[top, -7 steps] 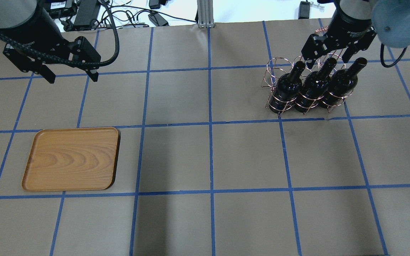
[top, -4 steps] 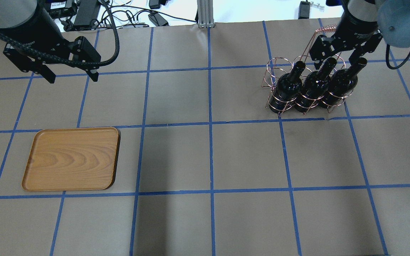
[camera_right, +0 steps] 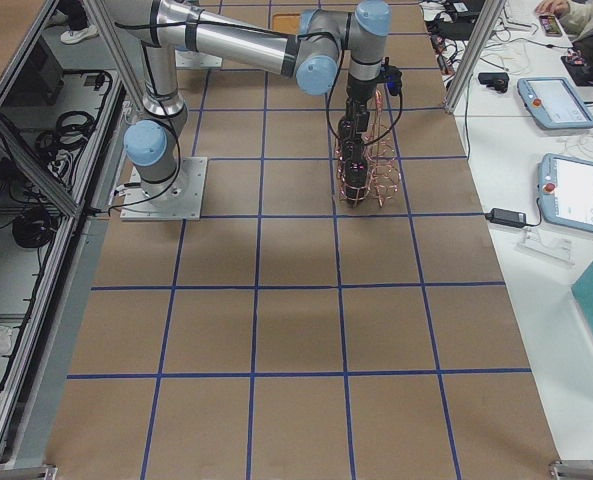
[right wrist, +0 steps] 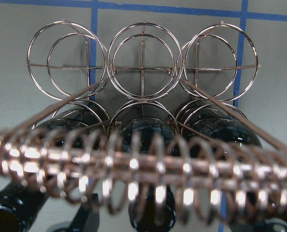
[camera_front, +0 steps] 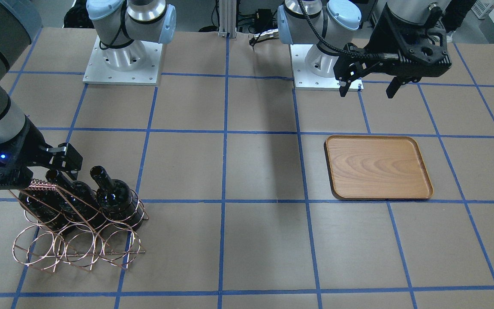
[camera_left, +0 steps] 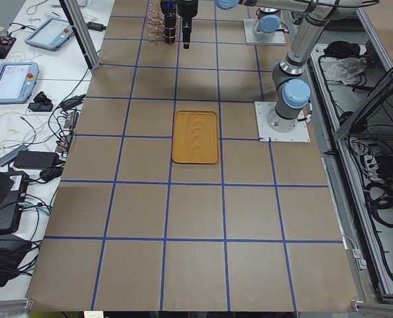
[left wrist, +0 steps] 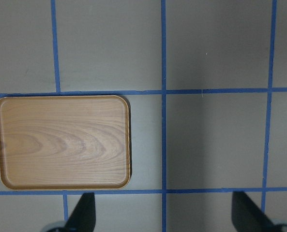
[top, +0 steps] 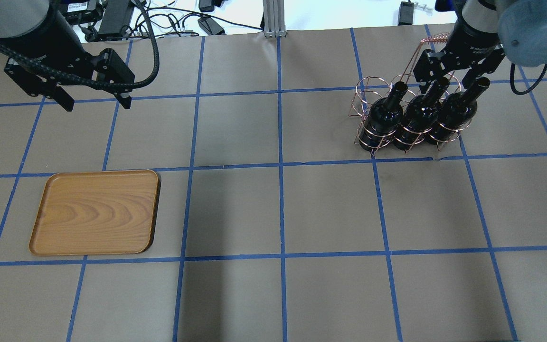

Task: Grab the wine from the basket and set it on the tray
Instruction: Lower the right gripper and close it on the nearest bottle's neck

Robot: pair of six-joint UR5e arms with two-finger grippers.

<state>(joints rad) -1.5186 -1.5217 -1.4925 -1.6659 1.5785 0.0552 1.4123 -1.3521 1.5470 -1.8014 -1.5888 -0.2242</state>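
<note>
Glossy dark glass wine (top: 416, 118), shiny copper-coloured wire basket (right wrist: 143, 67) (handle (right wrist: 133, 164) coil-wrapped), grained wooden tray (top: 95, 213), matt brown table paper (top: 235, 213)

Robotics lab: 2 arms (camera_front: 131, 17) on bolted base plates (camera_front: 97, 75), table (top: 235, 213) w/ blue-tape grid (top: 281, 209), teach pendants (camera_right: 577, 195) on side bench, loose cables (camera_left: 382, 192), alu. frame post (top: 272, 16).
</note>
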